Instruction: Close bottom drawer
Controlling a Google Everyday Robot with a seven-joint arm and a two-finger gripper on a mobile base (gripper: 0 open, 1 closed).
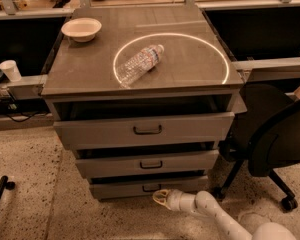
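Found the bottom drawer (121,189) lowest in the cabinet (90,79), pulled out a little, with a dark gap above its front. Saw the gripper (160,197) low by the floor, just beside that front, under and slightly right of the handle (151,188); could not tell whether touching, nor whether open or closed. Noted the arm (215,211) reaching in from lower right. Saw the middle drawer (115,166) and top drawer (100,132) also partly out. Noted a bottle (139,64) lying on top inside a light ring (225,64), a bowl (81,29) at back left, a chair (277,134) to the right.
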